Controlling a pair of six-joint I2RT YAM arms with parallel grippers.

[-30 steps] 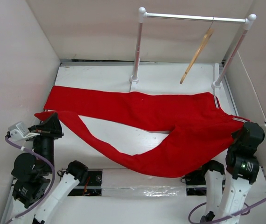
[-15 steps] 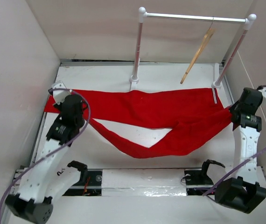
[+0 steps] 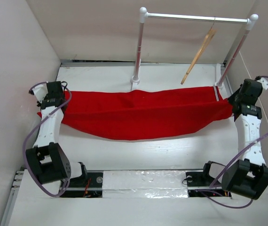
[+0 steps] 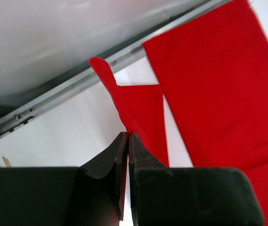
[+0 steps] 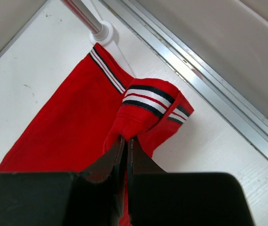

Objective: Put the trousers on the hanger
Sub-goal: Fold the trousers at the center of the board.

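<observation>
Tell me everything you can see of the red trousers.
The trousers are bright red, soft-looking fabric, spread as one long band from left to right over the white table, its middle bulging nearward. White and dark stripes mark the right end. The left gripper is shut on the left end, the right gripper on the striped end.

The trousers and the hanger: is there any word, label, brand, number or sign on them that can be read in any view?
There is no readable text in any view.
The trousers show plain red cloth and a striped band, with no letters on either.
The hanger is bare wood with no mark that can be made out.
</observation>
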